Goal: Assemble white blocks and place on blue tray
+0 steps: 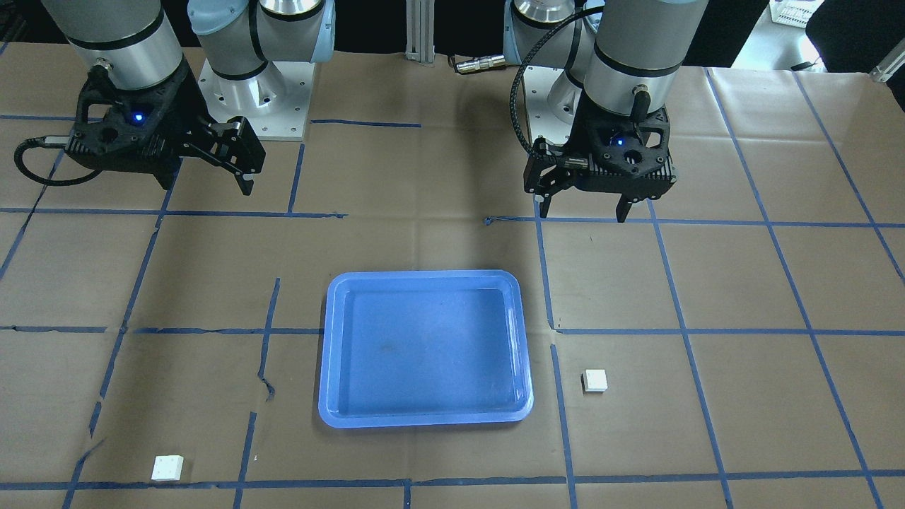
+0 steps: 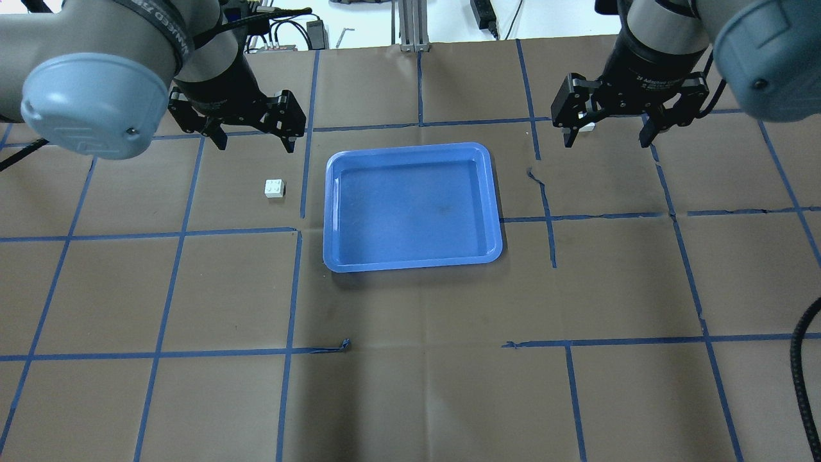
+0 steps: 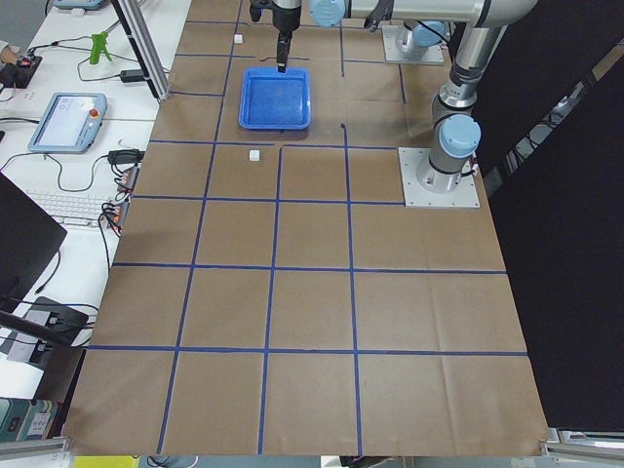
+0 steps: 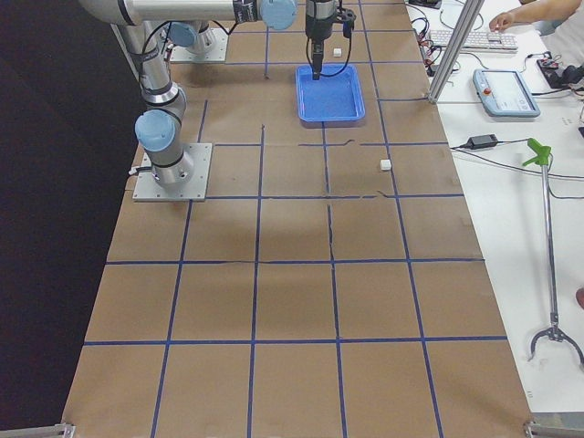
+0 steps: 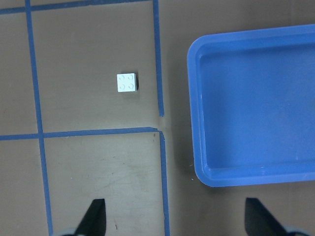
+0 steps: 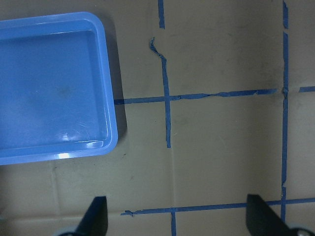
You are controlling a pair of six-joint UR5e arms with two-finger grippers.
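The blue tray (image 2: 412,260) lies empty at the table's middle; it also shows in the front view (image 1: 424,417). One white block (image 2: 274,188) sits left of the tray, just ahead of my open left gripper (image 2: 255,142), and shows in the left wrist view (image 5: 127,82) beside the tray (image 5: 197,113). The other white block (image 1: 167,468) lies at the far right, partly hidden behind my open right gripper (image 2: 604,141) in the overhead view. The right wrist view shows the tray (image 6: 110,88) but no block. Both grippers hover empty.
Brown paper with blue tape grid lines covers the table (image 2: 410,359). The arm bases (image 1: 254,92) stand at the robot's side. A keyboard and pendant (image 3: 68,117) lie off the table's edge.
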